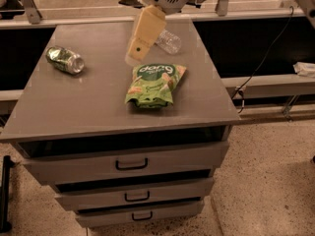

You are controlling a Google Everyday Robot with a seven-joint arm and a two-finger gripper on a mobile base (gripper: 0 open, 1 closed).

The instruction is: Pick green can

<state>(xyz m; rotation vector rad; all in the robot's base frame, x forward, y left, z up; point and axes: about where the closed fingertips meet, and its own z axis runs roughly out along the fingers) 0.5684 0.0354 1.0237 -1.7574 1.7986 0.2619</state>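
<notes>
The green can (65, 59) lies on its side near the left edge of the grey cabinet top (88, 107), one silver end facing right and forward. My gripper (140, 45) hangs above the middle of the cabinet top, its cream fingers pointing down and to the left. It is to the right of the can, well apart from it, high above the cabinet top. Nothing shows in its grasp.
A clear plastic bottle (168, 41) lies at the back, partly behind the gripper. The cabinet has three drawers (132, 164) in front. A dark shelf and rail run behind and to the right, with a cable (266, 58) hanging there.
</notes>
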